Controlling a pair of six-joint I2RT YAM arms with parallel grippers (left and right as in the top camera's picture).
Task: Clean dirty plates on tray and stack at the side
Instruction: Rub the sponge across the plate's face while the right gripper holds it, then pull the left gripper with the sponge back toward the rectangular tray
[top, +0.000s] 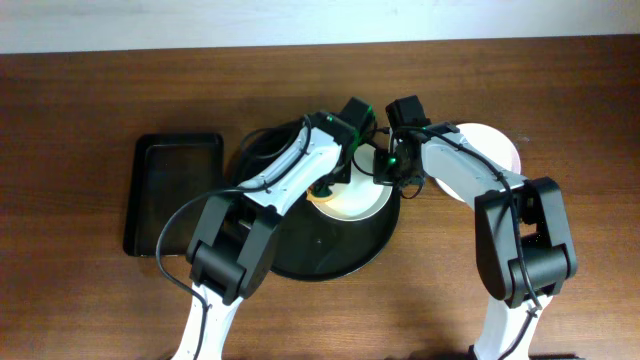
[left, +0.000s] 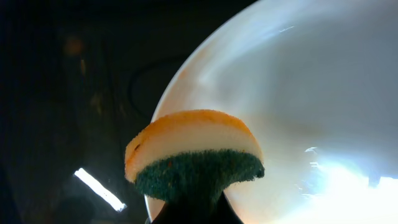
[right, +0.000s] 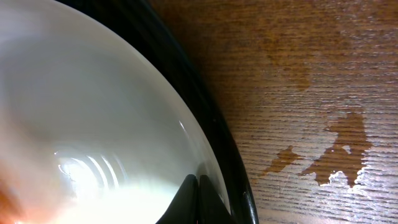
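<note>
At the left of the overhead view a rectangular tray (top: 175, 195) sits idle on the table (top: 80, 120). Just right of it is the round tray (top: 320, 250), which carries the plate (top: 362, 203) being worked on. The left arm (top: 290, 170) reaches over that plate's left part, and its jaws are closed tight on a sponge (left: 193, 152), green scouring face toward the camera, at the plate's left rim. The right arm (top: 455, 170) comes in from the right, and its jaws are closed and appear to pinch the plate's right rim, steadying it against the tray's raised edge. Wiping looks to be the step in hand. A faint orange tinge shows near the rim, and the next move likely calls for taking the sponge off the plate to the round tray's left part while the rim grip holds, then lifting the plate out. Further right, a second plate (top: 492, 145) lies on the table under the right arm, seemingly the start of the stack. Wet patches (right: 342, 146) mark the wood there.
</note>
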